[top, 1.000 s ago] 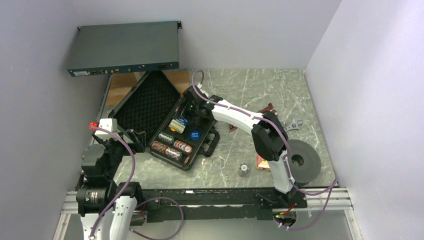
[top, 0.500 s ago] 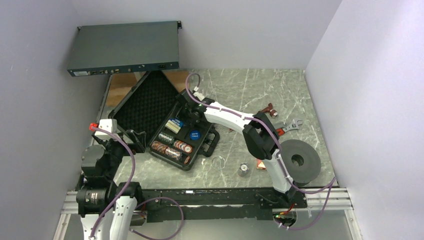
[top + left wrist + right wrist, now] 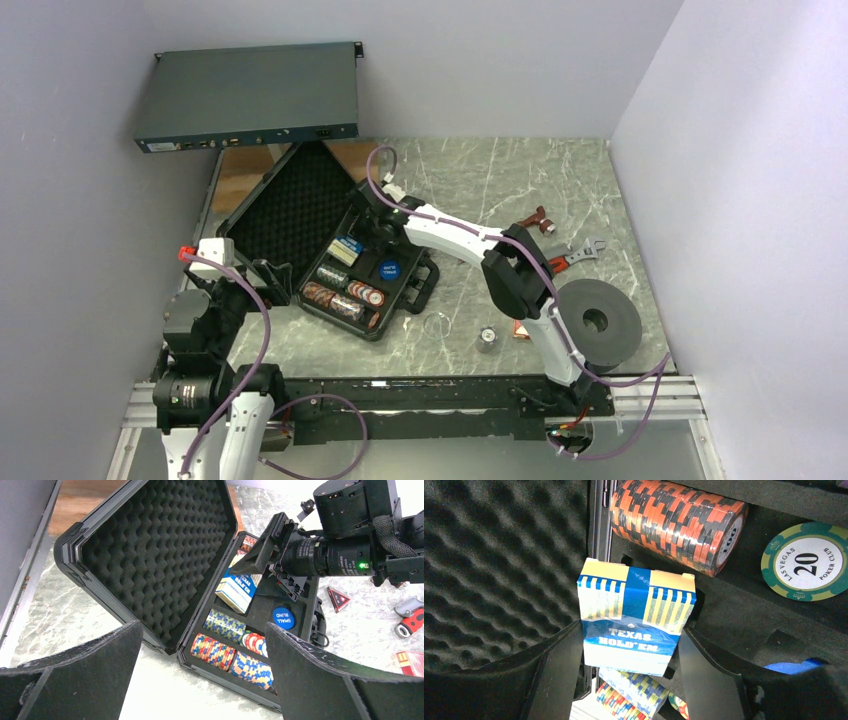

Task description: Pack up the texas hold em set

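The fingers (image 3: 556, 680) of our right gripper (image 3: 629, 635) pinch the blue and yellow card box (image 3: 636, 605) from both sides, over the open black case (image 3: 150, 555). An orange chip roll (image 3: 674, 525) lies just beyond them. Our left gripper (image 3: 202, 630) stands spread wide and empty, with the case ahead of it.

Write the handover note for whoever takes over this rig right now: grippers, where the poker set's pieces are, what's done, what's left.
Left gripper: open, empty, beside the case.
Right gripper: shut on the blue and yellow card box, over the tray by the hinge.
Case: open on the table, lid laid back.
Done: chip rolls and blue disc are in the tray.
Left: seat the card box, pack the red box lying on the table, shut the lid.
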`<act>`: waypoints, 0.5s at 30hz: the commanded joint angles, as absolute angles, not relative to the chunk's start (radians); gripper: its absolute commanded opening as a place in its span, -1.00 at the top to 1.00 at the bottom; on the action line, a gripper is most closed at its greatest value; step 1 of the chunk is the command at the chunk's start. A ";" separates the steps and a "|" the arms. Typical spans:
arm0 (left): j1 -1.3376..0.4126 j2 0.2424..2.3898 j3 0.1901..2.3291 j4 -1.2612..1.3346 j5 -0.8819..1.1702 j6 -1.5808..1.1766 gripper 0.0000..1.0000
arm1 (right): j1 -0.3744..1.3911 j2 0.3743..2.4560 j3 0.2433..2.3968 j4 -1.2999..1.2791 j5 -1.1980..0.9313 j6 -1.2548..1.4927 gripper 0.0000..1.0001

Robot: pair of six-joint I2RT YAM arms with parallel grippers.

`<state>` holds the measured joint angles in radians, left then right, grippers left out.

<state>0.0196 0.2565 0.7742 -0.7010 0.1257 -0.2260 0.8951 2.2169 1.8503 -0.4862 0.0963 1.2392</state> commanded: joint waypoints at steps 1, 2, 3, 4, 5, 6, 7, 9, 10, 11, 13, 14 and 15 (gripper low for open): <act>0.026 0.247 0.775 -0.677 0.112 -0.230 -0.98 | 0.916 2.221 1.882 -0.516 0.101 1.256 1.00; 0.025 0.247 0.775 -0.678 0.111 -0.231 -0.98 | 0.919 2.219 1.879 -0.522 0.099 1.254 1.00; 0.026 0.248 0.775 -0.678 0.110 -0.232 -0.98 | 0.921 2.218 1.876 -0.530 0.098 1.253 1.00; 0.026 0.247 0.775 -0.678 0.108 -0.231 -0.98 | 0.924 2.216 1.873 -0.542 0.098 1.252 1.00; 0.026 0.247 0.775 -0.678 0.109 -0.231 -0.98 | 0.926 2.213 1.869 -0.548 0.097 1.249 1.00; 0.025 0.247 0.775 -0.678 0.109 -0.231 -0.98 | 0.926 2.212 1.864 -0.557 0.093 1.245 1.00; 0.025 0.247 0.774 -0.678 0.108 -0.232 -0.98 | 0.927 2.209 1.858 -0.565 0.090 1.242 1.00; 0.025 0.247 0.774 -0.678 0.107 -0.232 -0.98 | 0.927 2.205 1.847 -0.584 0.085 1.235 1.00; 0.025 0.247 0.773 -0.678 0.107 -0.233 -0.98 | 0.927 2.202 1.847 -0.601 0.088 1.233 1.00; 0.027 0.248 0.773 -0.677 0.107 -0.232 -0.98 | 0.927 2.200 1.844 -0.620 0.092 1.230 1.00; 0.026 0.248 0.773 -0.678 0.106 -0.233 -0.98 | 0.927 2.194 1.838 -0.640 0.102 1.224 1.00; 0.026 0.249 0.773 -0.678 0.106 -0.232 -0.98 | 0.927 2.193 1.839 -0.655 0.110 1.222 1.00; 0.026 0.249 0.774 -0.678 0.104 -0.232 -0.98 | 0.927 2.192 1.841 -0.671 0.117 1.219 1.00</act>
<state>0.0196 0.2565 0.7734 -0.7013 0.1154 -0.2264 0.9096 2.2169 1.8503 -0.5121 0.1055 1.2419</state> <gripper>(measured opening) 0.990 0.665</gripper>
